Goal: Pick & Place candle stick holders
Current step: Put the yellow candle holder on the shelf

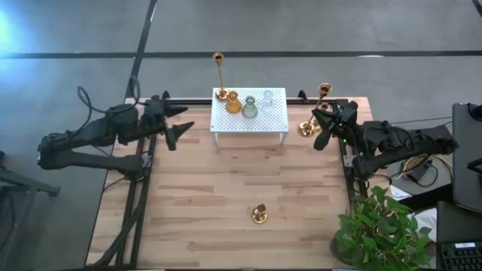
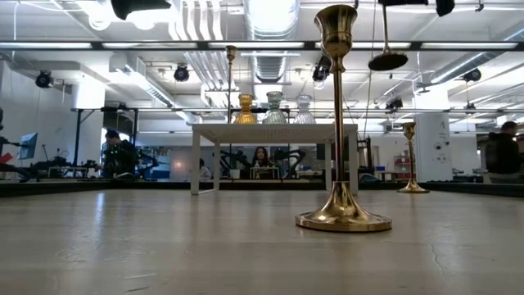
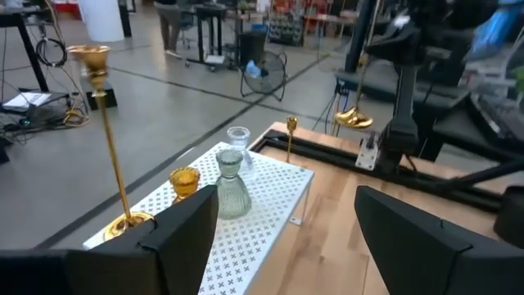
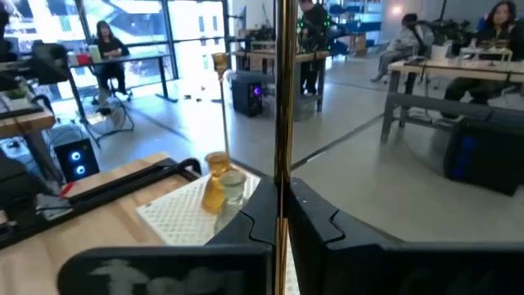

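On the white perforated rack [image 1: 248,113] at the far middle stand a tall brass stick [image 1: 219,75], a short amber glass holder [image 1: 233,103], a grey-green glass one [image 1: 249,108] and a clear glass one [image 1: 266,99]. A brass holder [image 1: 259,214] stands on its round base near the front edge. Another thin brass stick [image 2: 408,156] stands on the table right of the rack. My right gripper [image 1: 322,124], at the far right, is shut on a tall brass stick [image 4: 284,98]. My left gripper [image 3: 282,246] is open with nothing in it, left of the rack. My right gripper pinches the tall brass stick's thin shaft [image 4: 283,192] between its two shut fingers. The fingers lie level, coming from the table's right side, across the upright shaft. The stick hangs upright, and its round base [image 2: 387,60] is lifted well clear of the table.
A potted plant [image 1: 380,229] stands at the near right corner. Black rails run along the table's left and right edges. Bare wood lies between the rack and the front holder. People sit at desks in the room beyond the table.
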You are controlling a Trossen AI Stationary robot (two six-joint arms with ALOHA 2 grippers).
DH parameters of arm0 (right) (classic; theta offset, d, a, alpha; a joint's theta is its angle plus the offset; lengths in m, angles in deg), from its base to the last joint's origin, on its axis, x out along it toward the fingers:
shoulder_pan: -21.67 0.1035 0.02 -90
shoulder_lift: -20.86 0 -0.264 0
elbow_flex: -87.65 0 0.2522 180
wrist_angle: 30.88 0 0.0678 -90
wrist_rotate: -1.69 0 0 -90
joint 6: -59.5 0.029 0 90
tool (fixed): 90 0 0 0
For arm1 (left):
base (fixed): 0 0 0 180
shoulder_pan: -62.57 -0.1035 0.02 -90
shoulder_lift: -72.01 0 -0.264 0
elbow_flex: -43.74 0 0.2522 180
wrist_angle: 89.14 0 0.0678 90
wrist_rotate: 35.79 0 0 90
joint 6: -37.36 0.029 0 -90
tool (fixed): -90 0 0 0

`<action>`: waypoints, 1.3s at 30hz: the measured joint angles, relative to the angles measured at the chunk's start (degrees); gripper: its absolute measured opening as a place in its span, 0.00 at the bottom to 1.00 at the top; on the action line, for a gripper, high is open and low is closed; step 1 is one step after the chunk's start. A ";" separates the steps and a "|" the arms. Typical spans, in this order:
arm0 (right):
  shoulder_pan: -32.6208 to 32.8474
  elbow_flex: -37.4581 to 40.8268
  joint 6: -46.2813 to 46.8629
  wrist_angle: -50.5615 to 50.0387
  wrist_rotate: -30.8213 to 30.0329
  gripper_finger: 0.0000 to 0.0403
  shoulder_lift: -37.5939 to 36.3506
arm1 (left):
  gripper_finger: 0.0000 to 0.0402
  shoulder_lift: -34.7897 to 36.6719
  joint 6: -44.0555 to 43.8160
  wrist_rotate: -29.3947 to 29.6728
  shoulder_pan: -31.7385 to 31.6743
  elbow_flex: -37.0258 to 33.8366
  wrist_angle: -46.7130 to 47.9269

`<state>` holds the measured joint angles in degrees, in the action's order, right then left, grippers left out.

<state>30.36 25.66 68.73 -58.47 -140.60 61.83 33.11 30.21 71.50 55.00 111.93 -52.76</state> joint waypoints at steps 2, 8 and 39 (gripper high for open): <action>-3.87 1.59 -2.10 3.12 4.07 0.02 -1.00 | 0.73 2.37 -0.94 0.19 0.00 -2.12 -0.66; -19.53 2.85 -4.99 5.86 19.84 0.02 -1.86 | 0.73 7.27 -4.00 0.21 0.00 -6.90 -1.58; -53.72 -1.05 -2.11 21.29 64.76 0.02 15.53 | 0.73 8.82 -6.54 0.40 0.00 -10.77 -0.89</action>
<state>-23.36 24.61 66.63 -37.18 -75.84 77.37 41.93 23.67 71.90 55.00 101.16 -53.65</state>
